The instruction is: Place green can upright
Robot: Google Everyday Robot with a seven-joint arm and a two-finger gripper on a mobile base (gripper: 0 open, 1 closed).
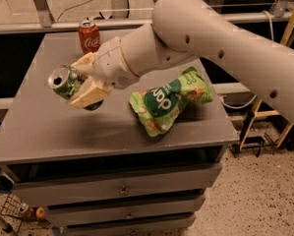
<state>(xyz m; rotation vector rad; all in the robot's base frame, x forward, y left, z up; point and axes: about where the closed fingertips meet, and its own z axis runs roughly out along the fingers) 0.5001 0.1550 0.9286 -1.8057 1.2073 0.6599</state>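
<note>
Currently the cream two-finger gripper (82,80) is pinching the small shiny green aluminium can (64,79) in mid-air over the left side of the grey metal table (48,127), can tipped sideways, silver top facing left; red cola can (89,36) behind, crumpled green snack bag (166,102) to the right

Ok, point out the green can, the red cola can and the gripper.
green can (62,79), camera view, on its side wall beside the silver top.
red cola can (89,37), camera view, on its red label.
gripper (76,84), camera view, midway between its fingers, shut on the green can above the table (48,132).
</note>
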